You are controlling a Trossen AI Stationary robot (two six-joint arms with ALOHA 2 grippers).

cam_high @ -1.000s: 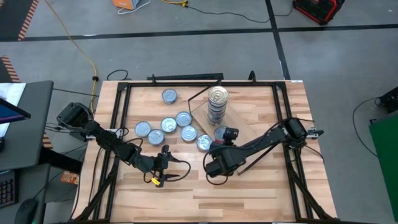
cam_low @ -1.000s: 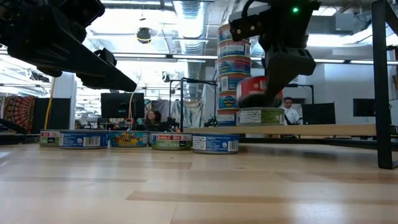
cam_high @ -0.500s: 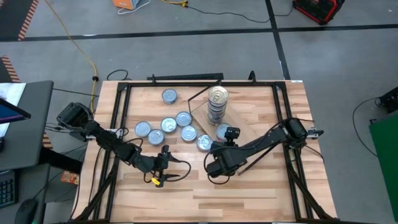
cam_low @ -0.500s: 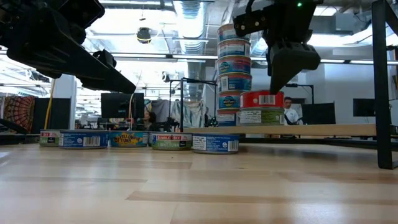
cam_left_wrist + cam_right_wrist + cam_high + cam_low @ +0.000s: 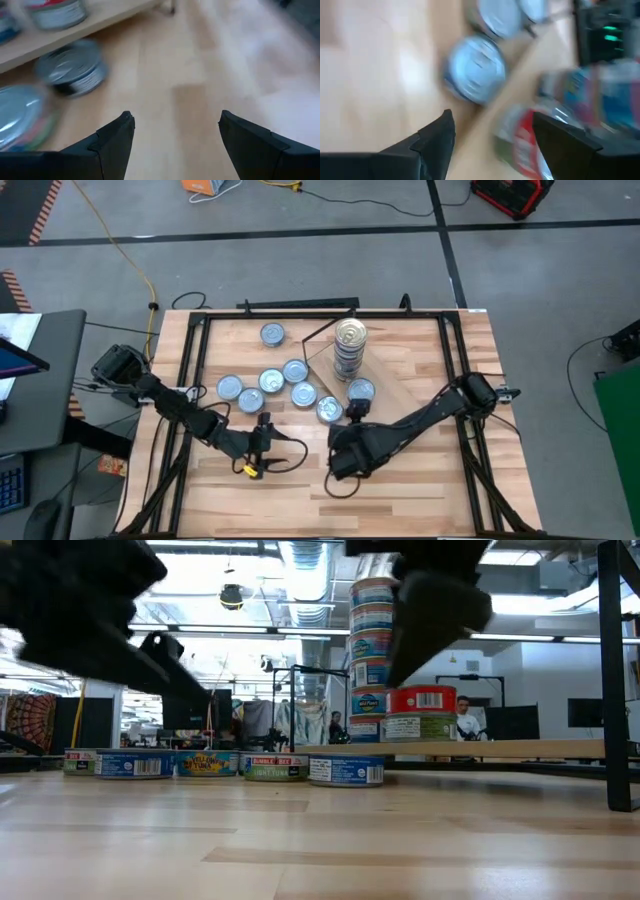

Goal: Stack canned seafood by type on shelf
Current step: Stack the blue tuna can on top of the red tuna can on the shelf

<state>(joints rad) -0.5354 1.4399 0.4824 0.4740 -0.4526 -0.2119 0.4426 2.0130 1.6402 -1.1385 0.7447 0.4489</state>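
Observation:
A tall stack of tins [image 5: 350, 345] stands on the light-wood shelf [image 5: 400, 370]. Beside it a red-labelled tin [image 5: 427, 700] sits on a green-labelled one [image 5: 420, 726]; from above they show as one silver lid [image 5: 361, 390]. Several loose tins [image 5: 272, 380] lie flat on the table left of the shelf, the nearest a blue-labelled one [image 5: 475, 70]. My right gripper [image 5: 492, 115] is open and empty, hovering just near-left of the short stack [image 5: 356, 414]. My left gripper [image 5: 175, 115] is open and empty over bare table [image 5: 267, 440], near the loose tins.
A dark metal frame [image 5: 190, 380] runs along the table's sides and far edge. Bare plank tabletop [image 5: 400, 480] stretches along the near side. A person [image 5: 462, 715] sits in the room behind the table. A yellow cable [image 5: 250, 470] hangs at the left arm.
My right gripper set the red tin on the green tin and let go of it. It then drew back toward the table's near-left, leaving the two-tin stack standing on the shelf.

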